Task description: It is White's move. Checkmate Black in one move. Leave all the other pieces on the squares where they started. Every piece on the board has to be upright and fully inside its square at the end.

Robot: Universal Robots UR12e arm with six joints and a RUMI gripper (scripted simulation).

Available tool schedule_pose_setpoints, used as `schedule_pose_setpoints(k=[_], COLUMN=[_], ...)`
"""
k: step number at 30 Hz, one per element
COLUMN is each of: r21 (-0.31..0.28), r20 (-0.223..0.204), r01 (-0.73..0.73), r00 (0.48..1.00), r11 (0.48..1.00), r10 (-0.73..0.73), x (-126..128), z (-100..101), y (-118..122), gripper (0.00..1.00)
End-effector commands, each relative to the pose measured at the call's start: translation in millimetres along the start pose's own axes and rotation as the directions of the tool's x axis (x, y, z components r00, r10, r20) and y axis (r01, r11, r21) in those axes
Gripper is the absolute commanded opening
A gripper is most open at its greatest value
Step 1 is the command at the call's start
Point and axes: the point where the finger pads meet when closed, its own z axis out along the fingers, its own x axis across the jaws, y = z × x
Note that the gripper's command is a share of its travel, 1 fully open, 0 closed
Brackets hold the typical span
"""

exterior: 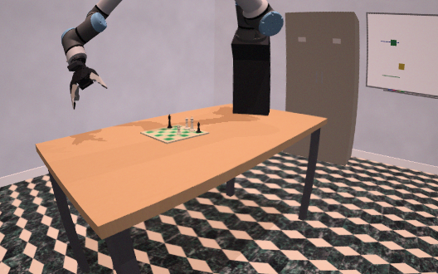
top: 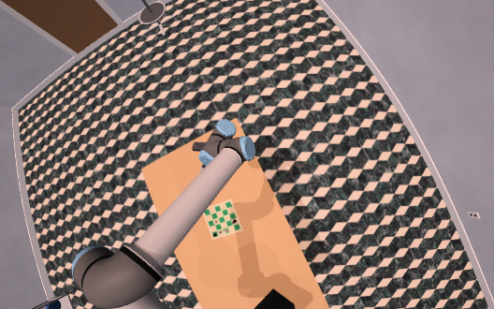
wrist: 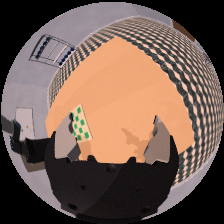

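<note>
Above the table [exterior: 100,174], pincer [exterior: 85,89] wide open, empty, touching nothing.

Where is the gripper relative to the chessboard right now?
In the exterior view the gripper hangs open and empty high above the table's left end, well left of the chessboard and not over any piece.
</note>
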Motion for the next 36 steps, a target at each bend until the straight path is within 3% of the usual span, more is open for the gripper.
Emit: schedule_pose_setpoints(k=[1, 9, 13, 15, 27, 30, 32, 36], r21=[0.005, 0.025, 0.025, 0.037, 0.103, 0.103, 0.127, 0.156], r20=[0.087, 0.172, 0.172, 0.217, 0.346, 0.346, 0.393, 0.438], r01=[0.073, 0.158, 0.158, 0.203, 0.332, 0.332, 0.379, 0.423], r00=[0.993, 0.972, 0.972, 0.954, 0.872, 0.872, 0.829, 0.780], r11=[0.997, 0.987, 0.987, 0.979, 0.938, 0.938, 0.917, 0.893], r10=[-0.073, -0.160, -0.160, -0.206, -0.346, -0.346, -0.397, -0.446], x=[-5, -11, -11, -14, -28, -28, -31, -36], z=[9, 18, 18, 24, 39, 39, 46, 53], y=[3, 8, 8, 11, 19, 19, 23, 27], gripper=[1.00, 1.00, 1.00, 1.00, 1.00, 1.00, 1.00, 1.00])
